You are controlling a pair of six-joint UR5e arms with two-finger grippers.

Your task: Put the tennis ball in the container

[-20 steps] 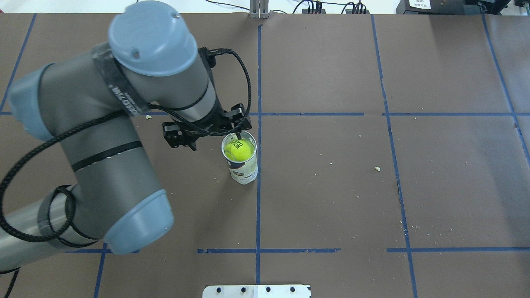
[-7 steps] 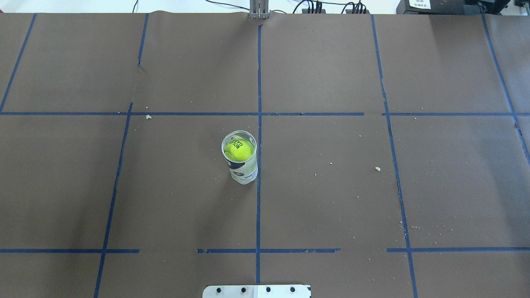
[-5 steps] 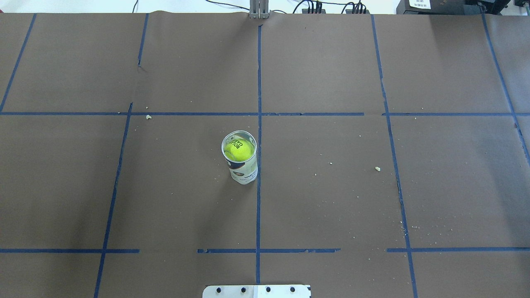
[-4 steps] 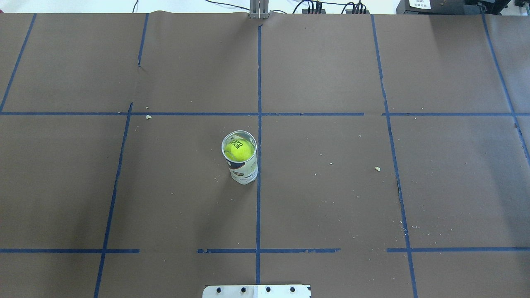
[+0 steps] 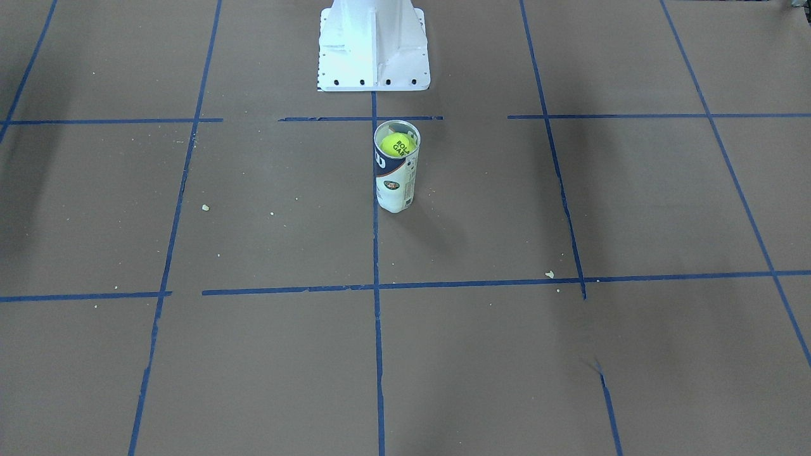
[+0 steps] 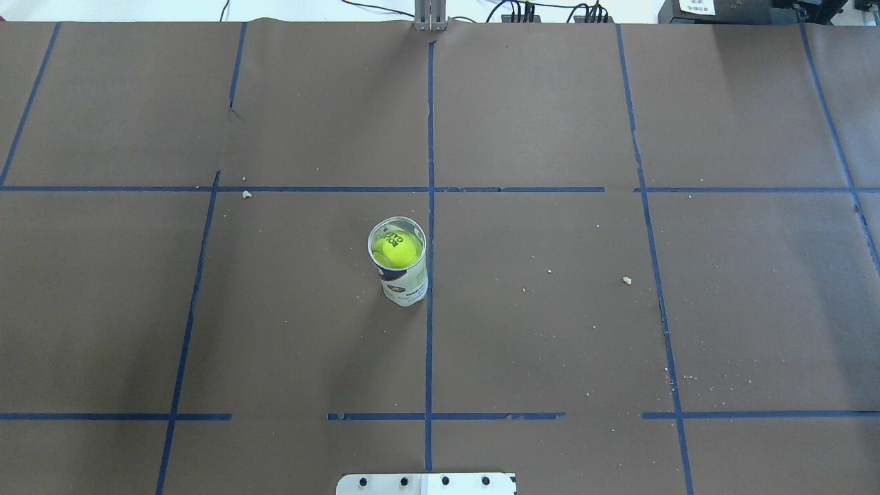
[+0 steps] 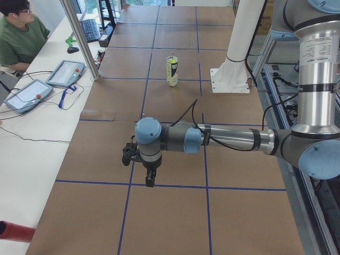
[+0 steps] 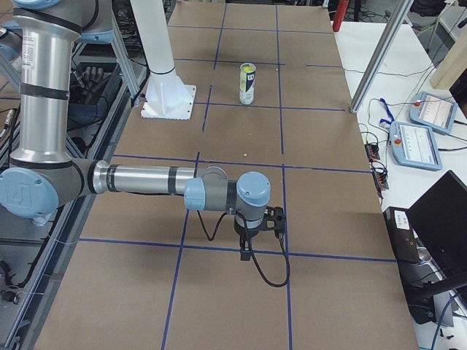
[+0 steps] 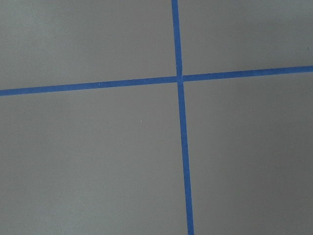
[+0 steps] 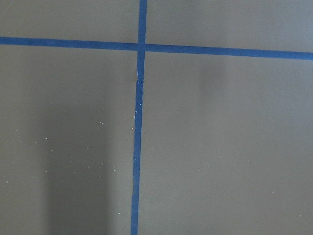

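- Brown paper covers the table [image 6: 550, 344], and blue tape [image 6: 430, 357] divides it into squares.
- The left gripper [image 7: 150, 178] shows only in the side view from the robot's left. It hangs pointing down from the near arm, high over the near end of the table. I cannot tell whether its fingers are spread or pressed together. Its wrist camera sees only paper and a tape cross.
- The can [image 6: 405, 280] stands upright in the middle of the table with its top open. In the overhead view its foot sits just left of the centre tape line, and the robot's white base plate [image 5: 374, 57] is near.
- The can's label is white with a navy band across the upper part and a small round logo lower down. The fine print is too small to read.
- The tennis ball [image 6: 397, 249] sits inside the can, high up and just under the rim. In the front view its dark letters read "ROL" over "GAR", and the rest curves out of sight.
- The ball is well apart from both grippers.
- The right gripper [image 8: 246, 251] shows only in the side view from the robot's right. It points down, well above the table, and I cannot tell whether it is spread or closed.
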